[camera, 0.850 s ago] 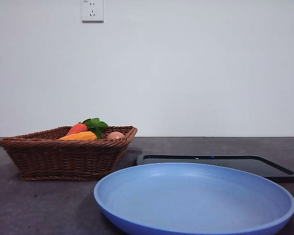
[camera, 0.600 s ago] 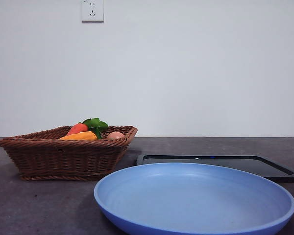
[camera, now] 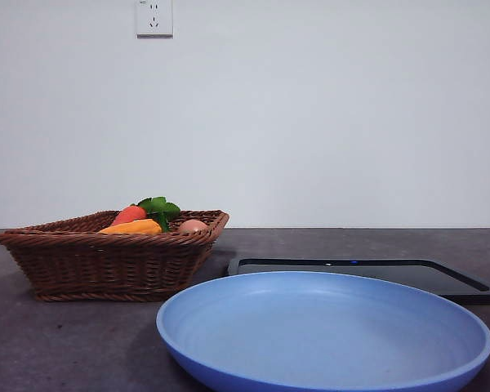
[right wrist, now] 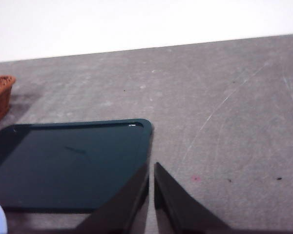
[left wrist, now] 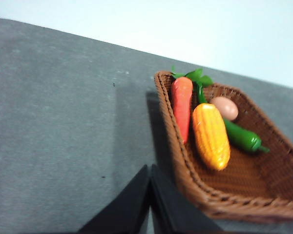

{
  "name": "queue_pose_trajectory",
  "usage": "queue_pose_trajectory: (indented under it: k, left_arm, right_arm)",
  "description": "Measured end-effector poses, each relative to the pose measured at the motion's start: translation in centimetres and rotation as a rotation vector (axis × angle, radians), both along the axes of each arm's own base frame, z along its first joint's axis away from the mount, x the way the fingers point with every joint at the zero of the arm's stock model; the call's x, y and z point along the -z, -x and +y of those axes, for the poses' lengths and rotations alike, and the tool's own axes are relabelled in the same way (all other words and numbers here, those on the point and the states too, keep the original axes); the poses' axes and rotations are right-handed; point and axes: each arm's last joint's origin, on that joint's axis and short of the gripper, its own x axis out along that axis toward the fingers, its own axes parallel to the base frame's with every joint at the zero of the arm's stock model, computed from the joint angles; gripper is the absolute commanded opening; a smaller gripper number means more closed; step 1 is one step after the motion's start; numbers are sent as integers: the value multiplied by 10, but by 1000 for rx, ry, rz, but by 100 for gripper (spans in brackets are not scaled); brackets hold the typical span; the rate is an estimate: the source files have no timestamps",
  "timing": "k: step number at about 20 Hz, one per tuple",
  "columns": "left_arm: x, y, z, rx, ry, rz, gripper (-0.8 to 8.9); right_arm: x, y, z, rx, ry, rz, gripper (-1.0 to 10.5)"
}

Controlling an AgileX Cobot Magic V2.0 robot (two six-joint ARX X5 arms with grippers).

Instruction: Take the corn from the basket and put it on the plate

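Note:
The yellow-orange corn (left wrist: pixel 211 135) lies in the brown wicker basket (left wrist: pixel 183 165), between a red-orange carrot (left wrist: pixel 182 105) and a green pepper (left wrist: pixel 241 136). In the front view only the top of the corn (camera: pixel 132 228) shows above the rim of the basket (camera: pixel 106 261) at the left. The light-blue plate (camera: pixel 322 331) sits empty in the near middle. My left gripper (left wrist: pixel 150 168) is shut and hangs over the table just outside the basket's near corner. Shut too, my right gripper (right wrist: pixel 152 168) hovers at a corner of the black tray (right wrist: pixel 73 165).
An egg (left wrist: pixel 224 107) lies in the basket beside the pepper. The flat black tray (camera: pixel 367 273) sits behind the plate to the right. A white wall with a socket (camera: pixel 153 17) closes off the back of the dark table (camera: pixel 65 343).

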Motion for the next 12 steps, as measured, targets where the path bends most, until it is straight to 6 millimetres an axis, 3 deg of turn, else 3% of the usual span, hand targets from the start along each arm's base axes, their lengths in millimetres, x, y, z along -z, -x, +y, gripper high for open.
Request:
queue_pose_trajectory:
  k: [7, 12]
  left_arm:
    - [-3, 0, -1, 7, 191, 1, 4]
    - [-17, 3, -3, 66, 274, 7, 5]
  right_arm:
    - [-4, 1, 1, -15, -123, 18, 2]
    - [-38, 9, 1, -11, -171, -64, 2]
